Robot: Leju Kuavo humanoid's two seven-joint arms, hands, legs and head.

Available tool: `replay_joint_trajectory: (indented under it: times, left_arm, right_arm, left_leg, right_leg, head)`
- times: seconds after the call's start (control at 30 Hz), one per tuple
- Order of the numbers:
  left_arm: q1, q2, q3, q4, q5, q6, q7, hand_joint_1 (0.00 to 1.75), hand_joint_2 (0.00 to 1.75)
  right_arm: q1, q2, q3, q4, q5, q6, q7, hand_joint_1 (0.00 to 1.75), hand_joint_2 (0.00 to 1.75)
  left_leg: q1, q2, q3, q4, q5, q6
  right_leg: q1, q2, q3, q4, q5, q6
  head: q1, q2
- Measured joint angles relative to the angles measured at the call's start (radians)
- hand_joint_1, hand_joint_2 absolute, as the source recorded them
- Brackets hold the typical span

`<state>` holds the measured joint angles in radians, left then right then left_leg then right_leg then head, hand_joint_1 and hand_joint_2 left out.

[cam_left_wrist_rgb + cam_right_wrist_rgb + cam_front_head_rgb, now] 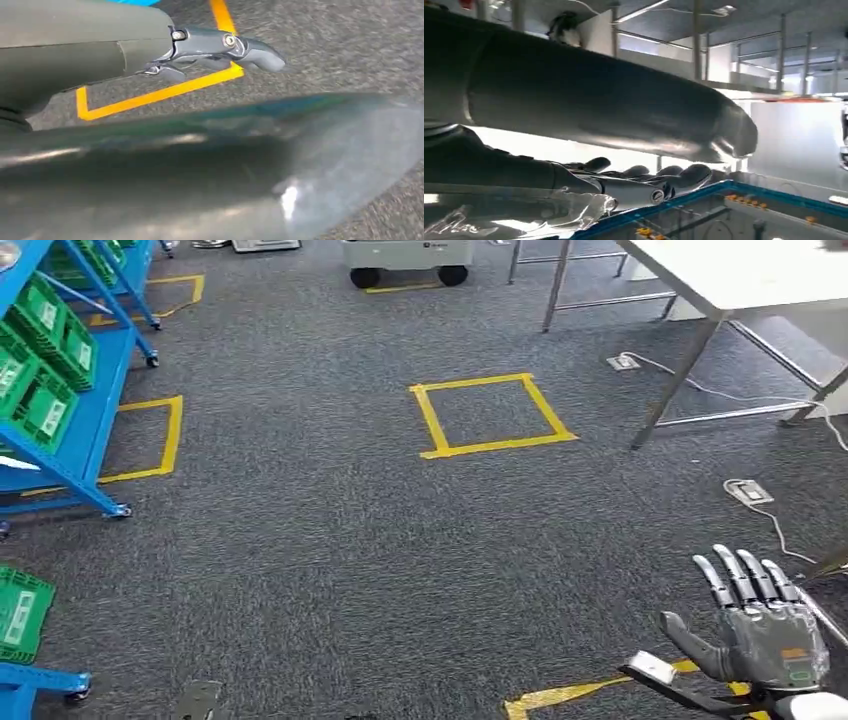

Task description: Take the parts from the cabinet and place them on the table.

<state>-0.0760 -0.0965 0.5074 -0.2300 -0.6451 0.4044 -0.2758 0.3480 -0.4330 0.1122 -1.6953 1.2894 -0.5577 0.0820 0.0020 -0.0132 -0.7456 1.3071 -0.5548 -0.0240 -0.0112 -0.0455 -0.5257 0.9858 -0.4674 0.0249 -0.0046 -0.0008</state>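
right hand (765, 625) open and empty, left hand (220, 50) state unclear

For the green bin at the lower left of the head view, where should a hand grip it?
Likely the top rim of its labelled front wall, coming from the carpet aisle side. The green bin sits on the floor between the blue racks with that face turned outward; its far parts are cut off from view.
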Motion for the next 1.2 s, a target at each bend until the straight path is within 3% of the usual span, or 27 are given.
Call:
replay_joint_trajectory:
  times: [0.03, 0.1, 0.13, 0.17, 0.2, 0.3, 0.33, 0.37, 0.4, 0.47, 0.5, 0.53, 0.6, 0.63, 0.67, 0.7, 0.8, 0.83, 0.87, 0.9, 0.97, 1.0, 1.03, 1.1, 1.13, 1.17, 1.2]
  left_arm:
    - [0.001, 0.000, 0.000, 0.000, 0.000, 0.000, 0.000, 0.00, 0.00]
    - [0.001, 0.001, 0.000, 0.000, 0.000, 0.000, 0.000, 0.00, 0.00]
    - [0.000, 0.001, 0.000, 0.000, 0.000, 0.000, 0.000, 0.00, 0.00]
    - [-0.003, -0.005, 0.000, 0.000, -0.001, 0.000, 0.000, 0.00, 0.00]
    - [-0.003, -0.006, 0.000, 0.000, -0.001, 0.000, 0.000, 0.00, 0.00]
    - [0.001, -0.005, 0.003, 0.000, -0.002, 0.000, 0.000, 0.00, 0.00]
    - [0.002, -0.003, 0.003, 0.000, -0.002, 0.001, 0.000, 0.00, 0.00]
    - [0.001, -0.002, 0.004, 0.000, -0.002, 0.002, 0.000, 0.00, 0.00]
    - [-0.001, -0.002, 0.005, 0.000, -0.003, 0.002, 0.000, 0.00, 0.00]
    - [-0.001, -0.003, 0.005, 0.000, -0.003, 0.002, 0.000, 0.00, 0.00]
    - [0.000, -0.003, 0.005, 0.000, -0.003, 0.002, 0.000, 0.00, 0.00]
    - [0.001, -0.002, 0.006, 0.000, -0.002, 0.001, 0.000, 0.00, 0.00]
    - [0.001, -0.002, 0.007, 0.000, -0.002, -0.001, 0.000, 0.00, 0.00]
    - [0.001, -0.003, 0.007, 0.000, -0.002, -0.001, 0.000, 0.00, 0.00]
    - [0.000, -0.005, 0.008, 0.000, -0.002, -0.002, 0.000, 0.00, 0.00]
    - [-0.002, -0.005, 0.008, 0.000, -0.002, -0.003, 0.000, 0.00, 0.00]
    - [0.007, -0.004, 0.012, 0.000, -0.002, -0.003, 0.000, 0.00, 0.00]
    - [0.009, -0.003, 0.013, 0.000, -0.001, -0.003, 0.000, 0.00, 0.00]
    - [0.008, -0.003, 0.013, 0.000, 0.000, -0.003, 0.000, 0.00, 0.00]
    - [0.006, -0.003, 0.013, 0.000, 0.000, -0.004, 0.000, 0.00, 0.00]
    - [0.003, -0.005, 0.013, 0.000, -0.001, -0.004, 0.000, 0.00, 0.00]
    - [0.003, -0.005, 0.013, 0.000, -0.001, -0.004, 0.000, 0.00, 0.00]
    - [0.005, -0.004, 0.014, 0.000, -0.001, -0.004, 0.000, 0.00, 0.00]
    - [0.007, -0.001, 0.015, 0.000, -0.002, -0.004, 0.000, 0.00, 0.00]
    - [0.006, 0.000, 0.015, 0.000, -0.003, -0.004, 0.000, 0.00, 0.00]
    - [0.004, 0.000, 0.015, 0.000, -0.004, -0.004, 0.000, 0.00, 0.00]
    - [0.000, 0.001, 0.015, 0.000, -0.005, -0.004, 0.000, 0.00, 0.00]
  right_arm:
    - [0.000, 0.000, 0.000, 0.000, 0.000, 0.000, 0.000, 0.00, 0.00]
    - [0.000, 0.000, 0.000, 0.000, 0.000, 0.000, 0.001, 0.00, 0.00]
    - [0.000, 0.000, 0.000, 0.000, 0.000, 0.001, 0.002, 0.00, 0.00]
    - [0.000, 0.000, -0.001, -0.002, 0.000, 0.001, 0.003, 0.00, 0.00]
    - [0.001, 0.000, -0.001, -0.003, 0.001, 0.001, 0.004, 0.00, 0.00]
    - [0.001, -0.001, 0.000, -0.005, 0.001, 0.001, 0.008, 0.00, 0.00]
    - [0.000, -0.001, 0.000, -0.006, 0.001, 0.002, 0.008, 0.00, 0.00]
    - [0.003, -0.001, 0.000, -0.009, 0.001, 0.001, 0.010, 0.00, 0.00]
    - [0.005, -0.001, 0.000, -0.009, 0.001, 0.002, 0.011, 0.00, 0.00]
    - [0.007, -0.001, 0.001, -0.009, 0.001, 0.002, 0.011, 0.00, 0.00]
    - [0.007, -0.001, 0.001, -0.009, 0.001, 0.002, 0.011, 0.00, 0.00]
    - [0.007, -0.001, 0.001, -0.009, 0.001, 0.003, 0.011, 0.00, 0.00]
    - [0.004, -0.001, 0.001, -0.009, 0.000, 0.005, 0.010, 0.00, 0.00]
    - [0.002, -0.001, 0.000, -0.009, 0.000, 0.005, 0.010, 0.00, 0.00]
    - [0.000, -0.001, 0.000, -0.009, -0.002, 0.005, 0.009, 0.00, 0.00]
    - [-0.001, -0.001, 0.000, -0.009, -0.003, 0.005, 0.008, 0.00, 0.00]
    - [-0.007, -0.002, 0.000, -0.009, -0.005, 0.006, 0.007, 0.00, 0.00]
    - [-0.010, -0.002, 0.001, -0.009, -0.005, 0.006, 0.007, 0.00, 0.00]
    - [-0.010, -0.002, 0.001, -0.010, -0.005, 0.006, 0.006, 0.00, 0.00]
    - [-0.008, -0.002, 0.001, -0.010, -0.005, 0.006, 0.006, 0.00, 0.00]
    - [-0.006, -0.002, 0.002, -0.009, -0.005, 0.006, 0.006, 0.00, 0.00]
    - [-0.006, -0.002, 0.002, -0.009, -0.004, 0.006, 0.006, 0.00, 0.00]
    - [-0.007, -0.002, 0.003, -0.008, -0.004, 0.007, 0.006, 0.00, 0.00]
    - [-0.008, -0.002, 0.003, -0.008, -0.004, 0.009, 0.008, 0.00, 0.00]
    - [-0.010, -0.002, 0.003, -0.008, -0.005, 0.010, 0.008, 0.00, 0.00]
    - [-0.012, -0.002, 0.004, -0.008, -0.005, 0.010, 0.007, 0.00, 0.00]
    - [-0.012, -0.002, 0.003, -0.008, -0.005, 0.010, 0.007, 0.00, 0.00]
  left_leg:
    - [0.002, 0.002, 0.022, -0.044, 0.033, -0.002]
    - [0.007, 0.030, 0.122, -0.226, 0.116, -0.005]
    - [0.008, 0.070, 0.161, -0.295, 0.128, -0.011]
    - [0.003, 0.092, 0.164, -0.305, 0.118, -0.006]
    - [0.004, 0.075, 0.161, -0.304, 0.120, 0.008]
    - [-0.001, 0.040, 0.160, -0.304, 0.119, 0.030]
    - [0.003, 0.033, 0.161, -0.306, 0.123, 0.036]
    - [0.003, 0.021, 0.161, -0.306, 0.123, 0.042]
    - [0.002, 0.012, 0.160, -0.306, 0.124, 0.047]
    - [-0.004, -0.014, 0.159, -0.306, 0.124, 0.050]
    - [-0.007, -0.026, 0.159, -0.306, 0.125, 0.051]
    - [-0.009, -0.040, 0.160, -0.306, 0.125, 0.052]
    - [-0.010, -0.067, 0.164, -0.306, 0.126, 0.053]
    - [-0.009, -0.080, 0.165, -0.306, 0.126, 0.052]
    - [-0.013, -0.092, 0.162, -0.305, 0.127, 0.049]
    - [-0.012, -0.105, 0.158, -0.302, 0.128, 0.045]
    - [-0.002, -0.136, 0.146, -0.312, 0.141, 0.022]
    - [-0.004, -0.112, 0.145, -0.306, 0.135, 0.022]
    - [-0.008, -0.053, 0.131, -0.278, 0.104, 0.019]
    - [-0.009, -0.024, 0.100, -0.213, 0.061, 0.013]
    - [-0.006, -0.005, 0.026, -0.053, -0.011, 0.003]
    - [-0.005, -0.003, 0.004, -0.007, -0.020, -0.001]
    - [-0.002, -0.001, 0.010, -0.012, -0.003, -0.005]
    - [-0.001, 0.010, 0.075, -0.137, 0.070, -0.006]
    - [-0.002, 0.029, 0.128, -0.229, 0.107, -0.006]
    - [-0.005, 0.086, 0.171, -0.299, 0.119, -0.004]
    - [-0.006, 0.076, 0.172, -0.317, 0.118, 0.010]
  right_leg:
    - [-0.001, -0.012, 0.001, 0.000, -0.001, 0.002]
    - [-0.005, -0.034, 0.008, 0.001, -0.007, 0.012]
    - [-0.004, -0.044, 0.011, 0.004, -0.012, 0.019]
    - [0.006, -0.051, 0.003, 0.011, -0.019, 0.029]
    - [0.006, -0.056, 0.003, 0.010, -0.022, 0.031]
    - [0.001, -0.087, 0.029, -0.001, -0.024, 0.044]
    - [-0.005, -0.054, 0.022, 0.009, -0.035, 0.052]
    - [-0.006, 0.001, 0.000, 0.059, -0.071, 0.051]
    - [-0.003, 0.026, -0.041, 0.144, -0.113, 0.050]
    - [0.002, 0.041, -0.136, 0.324, -0.173, 0.044]
    - [0.003, 0.042, -0.159, 0.353, -0.171, 0.039]
    - [0.006, 0.043, -0.160, 0.334, -0.145, 0.032]
    - [0.012, 0.059, -0.100, 0.185, -0.050, 0.018]
    - [0.012, 0.092, -0.054, 0.088, -0.004, 0.013]
    - [0.012, 0.140, -0.030, 0.033, -0.007, 0.007]
    - [0.010, 0.128, -0.029, 0.021, -0.007, 0.014]
    - [0.017, 0.098, -0.020, 0.018, 0.001, 0.004]
    - [0.012, 0.085, -0.016, 0.005, 0.010, 0.000]
    - [0.012, 0.075, -0.015, 0.001, 0.012, -0.005]
    - [0.013, 0.061, -0.016, 0.000, 0.012, -0.007]
    - [0.013, 0.032, -0.017, 0.001, 0.011, -0.009]
    - [0.013, 0.018, -0.017, 0.001, 0.010, -0.009]
    - [0.012, 0.005, -0.017, 0.001, 0.010, -0.009]
    - [0.011, -0.018, -0.015, 0.001, 0.008, -0.005]
    - [0.010, -0.030, -0.012, 0.001, 0.005, -0.001]
    - [0.017, -0.039, -0.011, 0.003, 0.002, 0.005]
    - [0.021, -0.048, -0.013, 0.014, -0.005, 0.011]
  head:
    - [-0.001, 0.000]
    - [0.000, 0.000]
    - [-0.001, 0.000]
    - [-0.003, 0.000]
    - [0.001, 0.000]
    - [-0.001, 0.000]
    - [0.002, 0.000]
    - [0.003, 0.000]
    - [0.004, 0.000]
    - [0.004, 0.000]
    - [0.004, 0.000]
    - [0.004, 0.000]
    - [0.004, 0.000]
    - [0.004, 0.000]
    - [0.004, 0.000]
    - [0.003, 0.000]
    - [0.003, 0.000]
    - [0.002, 0.000]
    - [0.000, 0.000]
    - [0.002, 0.000]
    - [0.002, 0.000]
    - [0.000, 0.000]
    - [0.001, 0.000]
    - [0.001, 0.000]
    - [0.000, 0.000]
    - [0.000, 0.000]
    - [0.001, 0.000]
